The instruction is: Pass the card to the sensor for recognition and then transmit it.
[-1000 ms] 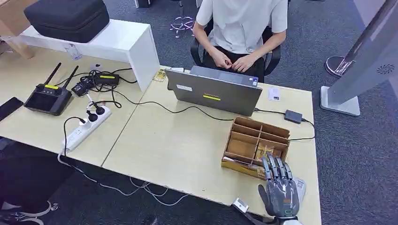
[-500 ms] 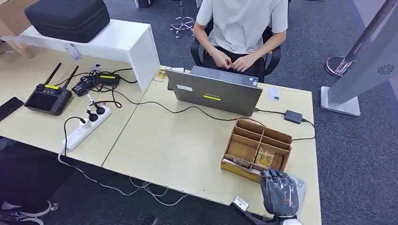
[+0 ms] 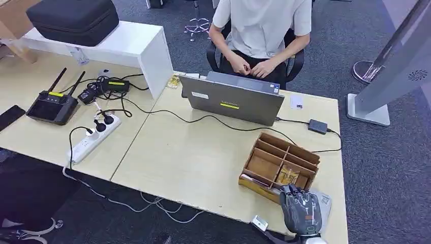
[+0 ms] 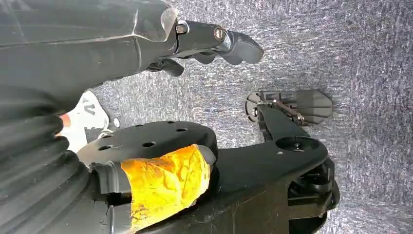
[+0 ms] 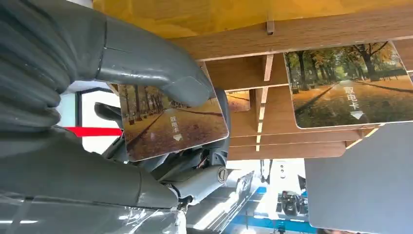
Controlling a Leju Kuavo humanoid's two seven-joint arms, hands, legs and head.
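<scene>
One card [image 5: 173, 127] sits pinched between the right hand [image 3: 302, 209]'s thumb and fingers, just clear of the wooden organizer [image 3: 278, 164]; another card [image 5: 350, 85] lies in a compartment beyond the hand. Best to lift straight away, keeping the pinch firm. Ahead of the hand, the pale bench [image 3: 193, 157] carries a laptop [image 3: 231, 99]; a person sits behind it. The left hand [image 4: 214, 41] hangs over carpet, holding nothing, fingers loosely curled.

Grey carpet floor [image 3: 366, 168], pale wooden desks [image 3: 193, 157], seemingly a black office chair [image 3: 295, 63]
</scene>
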